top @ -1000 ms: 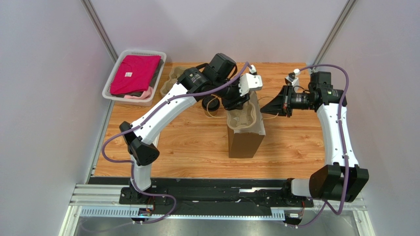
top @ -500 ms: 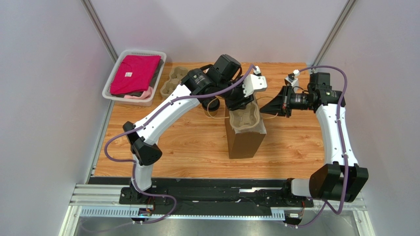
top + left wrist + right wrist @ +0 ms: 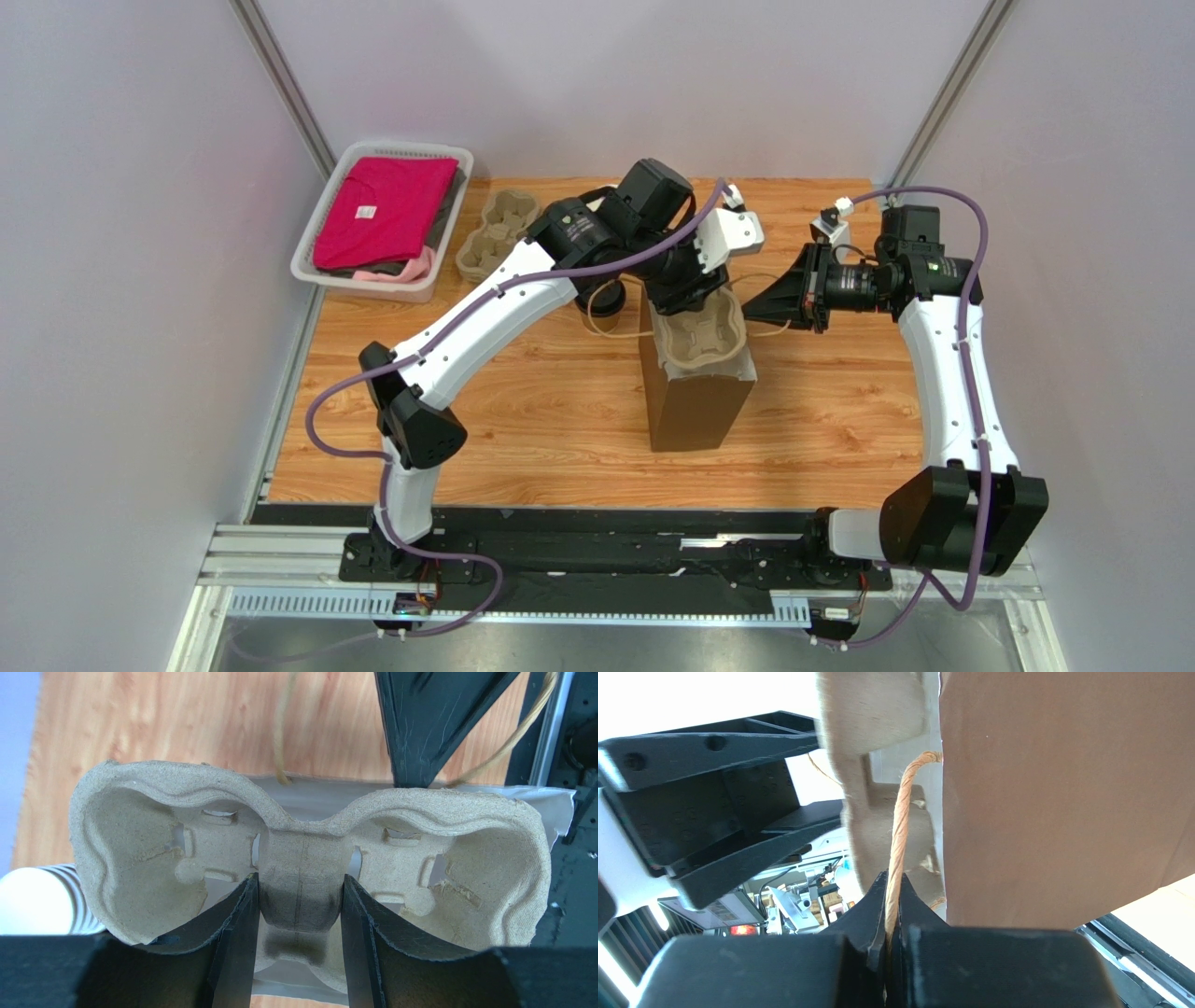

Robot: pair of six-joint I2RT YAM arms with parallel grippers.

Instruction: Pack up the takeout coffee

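My left gripper [image 3: 687,297] is shut on the middle ridge of a pulp two-cup carrier [image 3: 697,336] and holds it level over the open mouth of an upright brown paper bag [image 3: 697,406]. In the left wrist view the fingers [image 3: 238,917] pinch the carrier [image 3: 140,847] at its centre; both cup wells are empty. My right gripper [image 3: 751,305] is shut on the bag's twine handle [image 3: 901,826] at the bag's right side [image 3: 1060,791]. The lidded coffee cup is in view at the bag's left side. Its dark round lid by the left arm is mostly visible.
A white basket [image 3: 326,224] with a pink cloth [image 3: 382,207] sits at the back left. More pulp carriers [image 3: 494,231] lie beside it. A stack of white-rimmed cups [image 3: 35,899] shows at the left edge of the left wrist view.
My left arm has carried the pulp carrier slightly right over the bag's mouth, uncovering a little more of the spare carriers at the back. The right gripper keeps its hold on the handle.
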